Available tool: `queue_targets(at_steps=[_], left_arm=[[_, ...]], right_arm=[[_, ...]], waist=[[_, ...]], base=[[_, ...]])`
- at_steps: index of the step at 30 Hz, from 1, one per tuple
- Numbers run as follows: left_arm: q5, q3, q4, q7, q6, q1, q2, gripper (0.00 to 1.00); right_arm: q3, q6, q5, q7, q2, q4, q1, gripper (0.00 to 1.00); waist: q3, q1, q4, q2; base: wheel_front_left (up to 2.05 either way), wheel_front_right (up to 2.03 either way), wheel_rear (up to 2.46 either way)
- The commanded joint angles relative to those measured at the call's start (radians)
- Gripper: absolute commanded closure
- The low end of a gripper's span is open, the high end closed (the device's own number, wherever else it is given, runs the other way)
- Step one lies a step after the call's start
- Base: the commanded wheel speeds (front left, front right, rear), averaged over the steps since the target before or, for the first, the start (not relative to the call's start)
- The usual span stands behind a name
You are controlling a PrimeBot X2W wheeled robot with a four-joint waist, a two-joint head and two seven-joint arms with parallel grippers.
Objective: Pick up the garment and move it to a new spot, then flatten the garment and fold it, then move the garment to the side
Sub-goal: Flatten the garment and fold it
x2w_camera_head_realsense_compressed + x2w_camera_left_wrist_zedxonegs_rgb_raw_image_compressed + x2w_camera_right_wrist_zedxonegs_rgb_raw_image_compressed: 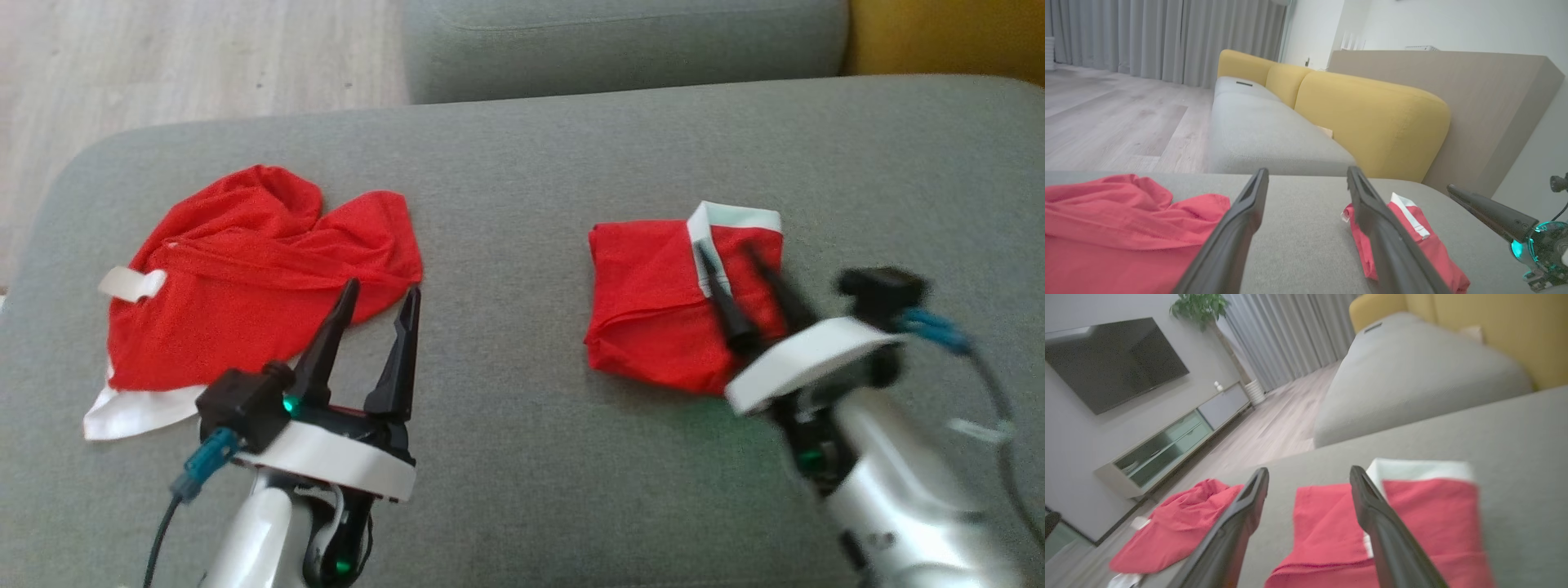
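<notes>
Centre-right of the head view, the folded red garment with a white band (645, 302) lies as a compact packet on the grey fabric cushion (522, 457). My read: the fold is finished for this piece and we're at the tail of "move to the side", or just past it. I can't confirm that this spot is the intended side.

Right gripper (727, 249) is at lower right of the head view, over the packet's right half near the white band. Jaws are spread wide with nothing between them. The right wrist view shows both fingers apart, with the red cloth and white band lying flat beyond them and no fabric pinched. Fingertip contact with the cloth: cannot tell, the arm is blurred.

Left gripper (384, 287) is at lower left of the head view, jaws also wide apart and empty. Its tips sit at the lower right edge of the crumpled red garment with white trim (261, 269). That one lies in a heap at centre-left, well apart from the packet. Touching or just above: cannot tell.

Next move, as I judge it: close the right gripper on the packet and adjust it, then start on the heap. That needs a pinch on a single edge (the white hem looks like the obvious handle), a clean lift, and a set-down on bare cushion between the two pieces. Risk: catching several layers, so it won't flatten.
</notes>
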Motion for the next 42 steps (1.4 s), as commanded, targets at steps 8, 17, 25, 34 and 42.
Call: queue_targets(at_steps=[8,17,25,34,42], left_arm=[[0.006,0.066,-0.075,-0.005,-0.006,-0.051,0.005,0.00],[0.024,0.108,-0.092,-0.005,-0.006,-0.038,0.005,0.00],[0.030,0.084,-0.089,-0.005,-0.006,-0.042,0.005,0.00],[0.012,0.027,-0.069,-0.005,-0.006,-0.080,0.005,0.00],[0.009,0.006,-0.056,-0.005,-0.006,-0.094,0.005,0.00]], right_arm=[[-0.286,-0.001,-0.332,-0.119,-0.039,-0.115,0.074,0.00],[-0.547,-0.001,-0.650,-0.132,0.109,-0.273,0.233,0.00],[-0.572,-0.001,-0.692,-0.132,0.130,-0.309,0.246,0.00],[-0.569,-0.001,-0.765,-0.100,0.132,-0.127,0.129,1.00],[-0.560,-0.001,-0.827,-0.058,0.124,0.133,0.026,1.00]], waist=[[0.025,0.0000,-0.039,-0.0001],[0.048,0.0000,-0.055,-0.0001],[0.072,0.0000,-0.030,-0.0001],[0.146,0.0000,0.076,-0.0001],[0.168,0.0000,0.137,-0.0001]], base=[[0.00,0.00,0.00],[0.00,0.00,0.00],[0.00,0.00,0.00],[0.00,0.00,0.00],[0.00,0.00,0.00]])
